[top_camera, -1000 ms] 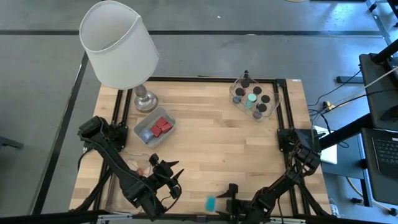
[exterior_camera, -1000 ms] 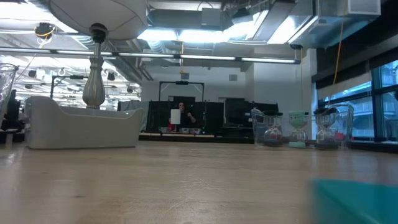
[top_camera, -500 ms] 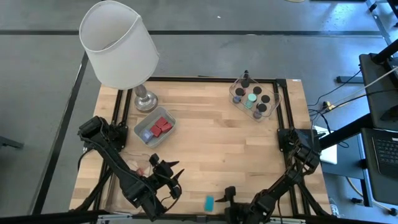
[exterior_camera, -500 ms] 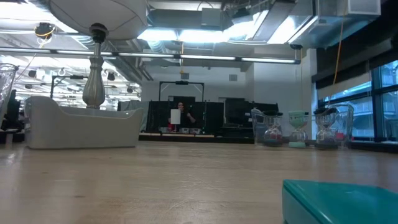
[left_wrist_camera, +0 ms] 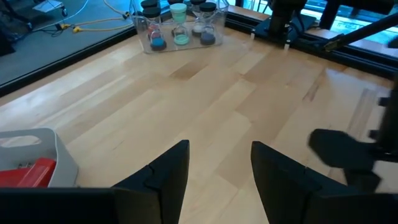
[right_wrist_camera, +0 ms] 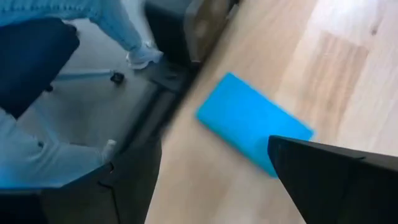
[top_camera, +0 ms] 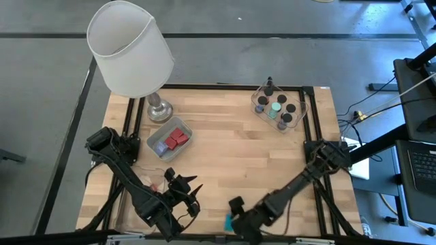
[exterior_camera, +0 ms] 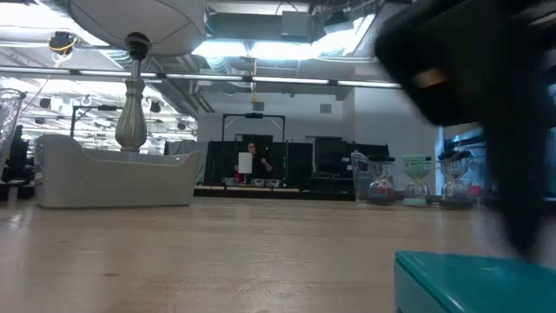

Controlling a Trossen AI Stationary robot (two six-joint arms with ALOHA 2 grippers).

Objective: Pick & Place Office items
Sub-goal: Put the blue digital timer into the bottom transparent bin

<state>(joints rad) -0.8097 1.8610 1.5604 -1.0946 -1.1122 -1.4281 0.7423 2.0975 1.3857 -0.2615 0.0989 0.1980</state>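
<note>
Flat teal rectangular block (top_camera: pixel 229 221) lying at the wooden desk's (top_camera: pixel 231 153) near edge, right gripper (top_camera: pixel 236 216) over it, fingers apart, holding nothing, left gripper (top_camera: pixel 185 192) near the near-left corner, fingers part-open, empty

Big open workshop space around a wooden bench

The bench (top_camera: pixel 231 146) has a light butcher-block top with a black metal frame round its edge, standing on a plain grey floor (top_camera: pixel 272 58) crossed by a dark seam line. A white-shaded lamp (top_camera: pixel 129 49) on a silvery base sits at the far left corner. Off to the right there's a dark desk with a laptop (top_camera: pixel 424 169) and some cables trailing over the floor. Looking level across the top, the ceiling is bare ducts and pipes with long strip lights (exterior_camera: pixel 261 48), windows (exterior_camera: pixel 499 139) show blue daylight on the right, and a person (exterior_camera: pixel 252 161) sits among dark monitors far back. By the near edge, someone's jeans-clad legs (right_wrist_camera: pixel 118 22) and an office chair.
</note>
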